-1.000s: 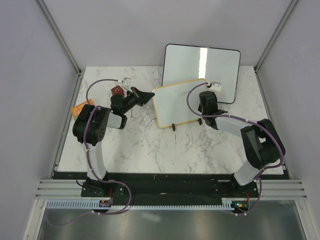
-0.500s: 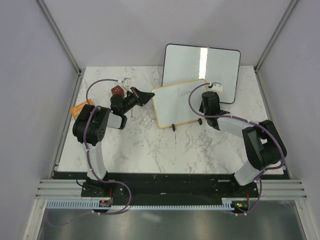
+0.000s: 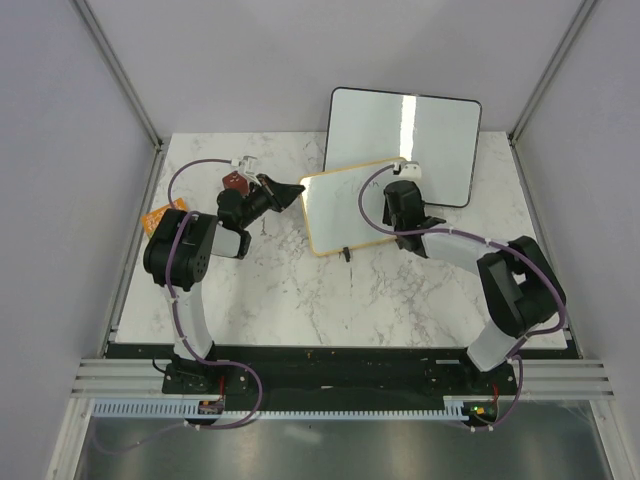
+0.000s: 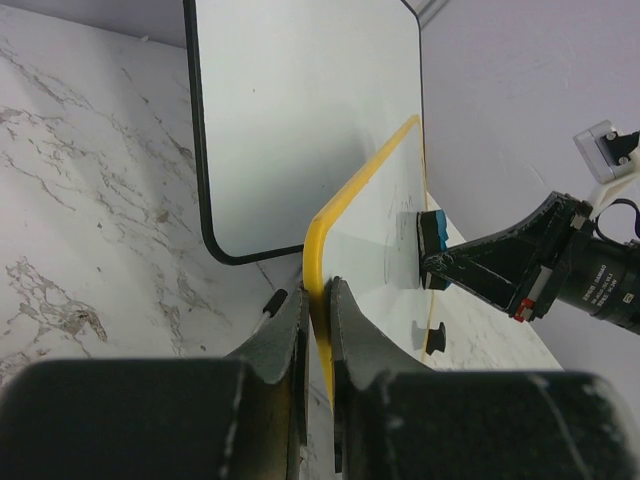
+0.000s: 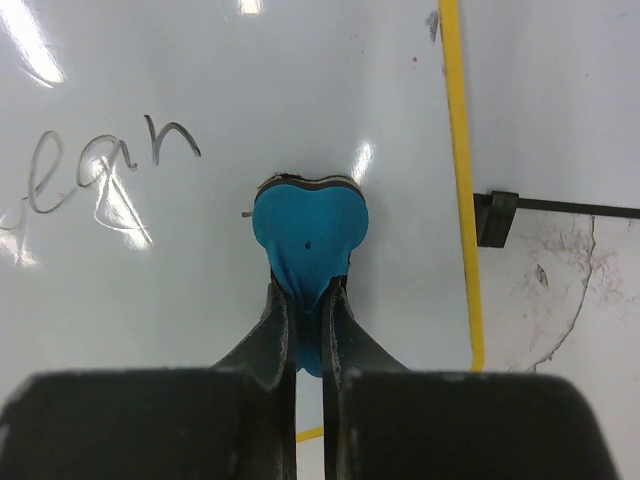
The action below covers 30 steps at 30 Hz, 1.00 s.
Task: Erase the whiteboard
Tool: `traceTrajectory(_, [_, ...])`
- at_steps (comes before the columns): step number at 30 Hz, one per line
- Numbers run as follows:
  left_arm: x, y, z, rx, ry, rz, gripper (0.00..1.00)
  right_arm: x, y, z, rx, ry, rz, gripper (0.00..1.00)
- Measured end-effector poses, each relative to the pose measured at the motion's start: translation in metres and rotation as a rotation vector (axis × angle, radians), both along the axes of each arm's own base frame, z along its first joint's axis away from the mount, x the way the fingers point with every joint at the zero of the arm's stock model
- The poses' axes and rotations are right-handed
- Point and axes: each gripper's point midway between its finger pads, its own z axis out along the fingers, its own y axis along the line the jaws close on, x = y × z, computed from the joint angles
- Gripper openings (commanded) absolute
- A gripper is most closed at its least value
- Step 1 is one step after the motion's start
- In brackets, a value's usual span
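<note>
The whiteboard (image 3: 345, 205), white with a yellow-wood frame and small black feet, stands tilted on the marble table. Grey handwriting (image 5: 110, 165) shows on its face in the right wrist view. My left gripper (image 3: 296, 190) is shut on the board's left edge; the yellow frame (image 4: 318, 235) runs between its fingers (image 4: 352, 330). My right gripper (image 3: 400, 205) is shut on a blue eraser (image 5: 308, 225), which is pressed flat against the board face to the right of the writing. The eraser also shows in the left wrist view (image 4: 432, 232).
A larger blank board with a black frame (image 3: 400, 135) leans at the back, just behind the whiteboard. A red-brown object (image 3: 236, 180) and an orange object (image 3: 155, 215) lie at the table's left. White walls enclose the table on three sides.
My right gripper has slid the eraser leftward across the board face. The whiteboard has shifted slightly to the left with my left gripper still holding its edge.
</note>
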Motion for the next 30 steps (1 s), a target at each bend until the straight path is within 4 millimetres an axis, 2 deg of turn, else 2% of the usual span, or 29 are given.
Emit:
traceTrajectory(6, [0.001, 0.002, 0.001, -0.001, -0.003, 0.006, 0.02, 0.021, 0.011, 0.007, -0.028, -0.006, 0.023, 0.0])
traceTrajectory(13, [0.002, 0.004, 0.001, -0.001, -0.003, 0.013, 0.02, 0.032, 0.019, 0.015, -0.04, -0.012, 0.05, 0.0])
traceTrajectory(22, [0.001, 0.003, 0.002, -0.002, -0.01, 0.007, 0.02, 0.048, 0.041, 0.041, -0.001, -0.053, 0.097, 0.0])
traceTrajectory(30, [0.001, 0.003, 0.0, -0.001, -0.003, 0.01, 0.02, 0.056, 0.051, 0.037, -0.006, -0.039, 0.123, 0.0])
